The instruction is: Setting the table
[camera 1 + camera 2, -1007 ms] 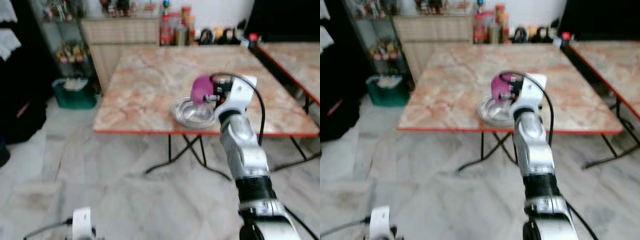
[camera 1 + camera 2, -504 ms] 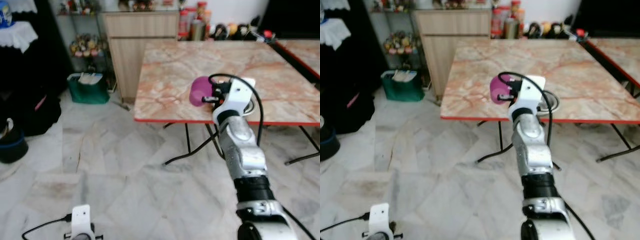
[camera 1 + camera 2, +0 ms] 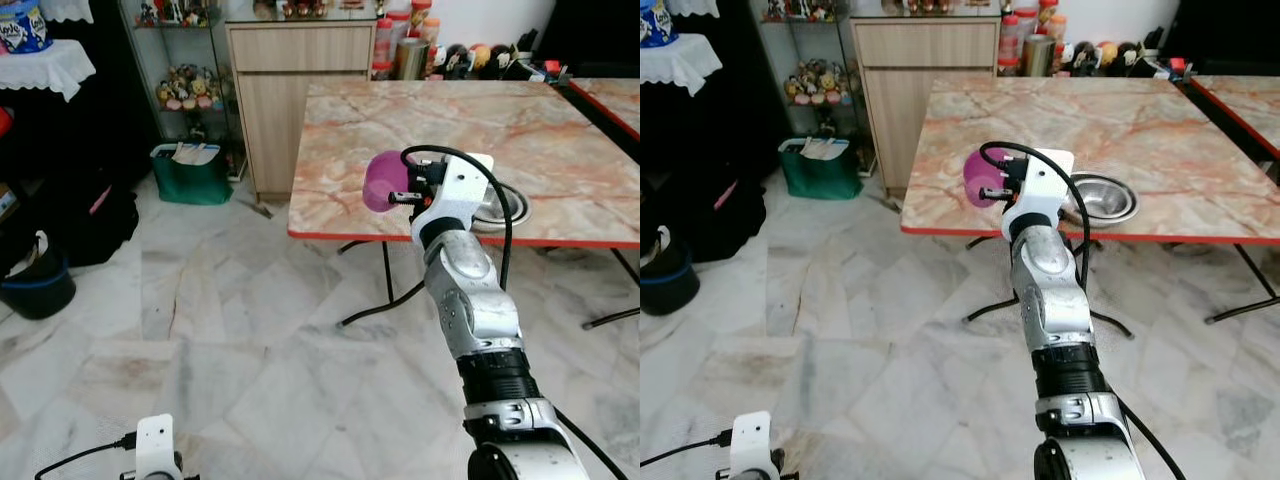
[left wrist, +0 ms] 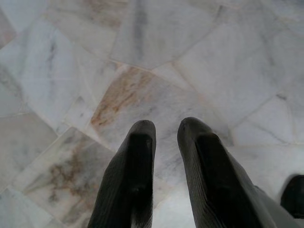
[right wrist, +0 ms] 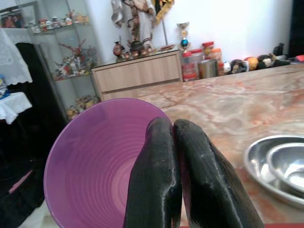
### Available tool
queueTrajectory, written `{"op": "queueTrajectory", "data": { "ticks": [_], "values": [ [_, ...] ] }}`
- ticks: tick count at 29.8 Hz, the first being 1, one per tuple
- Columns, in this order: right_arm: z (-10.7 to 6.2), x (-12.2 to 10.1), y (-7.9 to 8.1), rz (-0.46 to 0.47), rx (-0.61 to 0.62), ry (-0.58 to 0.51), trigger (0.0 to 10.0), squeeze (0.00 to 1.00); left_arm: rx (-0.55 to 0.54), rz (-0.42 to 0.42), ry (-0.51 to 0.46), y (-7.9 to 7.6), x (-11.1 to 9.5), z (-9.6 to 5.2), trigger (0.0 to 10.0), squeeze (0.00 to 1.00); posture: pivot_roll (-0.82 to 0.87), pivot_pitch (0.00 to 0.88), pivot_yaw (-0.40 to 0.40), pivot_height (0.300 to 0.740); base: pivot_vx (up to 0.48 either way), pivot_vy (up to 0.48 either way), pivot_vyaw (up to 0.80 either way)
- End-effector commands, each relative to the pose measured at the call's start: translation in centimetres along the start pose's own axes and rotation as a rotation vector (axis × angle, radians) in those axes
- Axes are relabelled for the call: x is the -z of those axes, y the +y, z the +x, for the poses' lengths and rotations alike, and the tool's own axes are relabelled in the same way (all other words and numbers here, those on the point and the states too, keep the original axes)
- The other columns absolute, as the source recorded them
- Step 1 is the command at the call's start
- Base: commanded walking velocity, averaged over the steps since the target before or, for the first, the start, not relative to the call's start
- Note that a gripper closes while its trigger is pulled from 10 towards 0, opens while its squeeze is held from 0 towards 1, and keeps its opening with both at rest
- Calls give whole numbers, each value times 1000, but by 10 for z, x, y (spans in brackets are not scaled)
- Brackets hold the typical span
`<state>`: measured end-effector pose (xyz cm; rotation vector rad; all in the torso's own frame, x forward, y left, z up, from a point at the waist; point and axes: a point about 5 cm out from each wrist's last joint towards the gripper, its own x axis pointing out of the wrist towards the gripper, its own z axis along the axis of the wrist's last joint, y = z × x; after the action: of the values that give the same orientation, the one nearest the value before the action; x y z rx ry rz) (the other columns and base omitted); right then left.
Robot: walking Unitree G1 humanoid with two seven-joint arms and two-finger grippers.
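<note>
purple bowl pinched at its rim by right tool, seemingly above table edge near steel bowls.

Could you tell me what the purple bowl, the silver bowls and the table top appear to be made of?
The purple bowl, pinched at its rim by the right gripper, looks like translucent plastic: light glows through its ridged wall. The silver bowls, nested on the table, look like polished steel, mirror-bright. The table top looks like veined pinkish marble or an imitation, glossy, with a red edge.

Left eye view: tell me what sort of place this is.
Probably a home dining room: a marble-topped table holding metal bowls, a wooden sideboard, and a glass shelf of figurines.
</note>
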<state>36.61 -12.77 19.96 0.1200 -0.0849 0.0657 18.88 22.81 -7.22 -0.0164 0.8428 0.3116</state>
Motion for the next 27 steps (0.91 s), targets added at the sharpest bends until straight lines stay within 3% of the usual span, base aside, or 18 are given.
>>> {"op": "queueTrajectory", "data": {
  "ticks": [1,27],
  "values": [
    [1,-5,2,-7,-8,-9,10000,0,1,-3,-6,-2,-3,1,10000,0,30,47,17,740,307,0,0],
    [1,-2,1,-7,3,2,10000,0,5,1,-7,-3,0,0,10000,0,35,10,14,740,320,0,0]
  ]
}}
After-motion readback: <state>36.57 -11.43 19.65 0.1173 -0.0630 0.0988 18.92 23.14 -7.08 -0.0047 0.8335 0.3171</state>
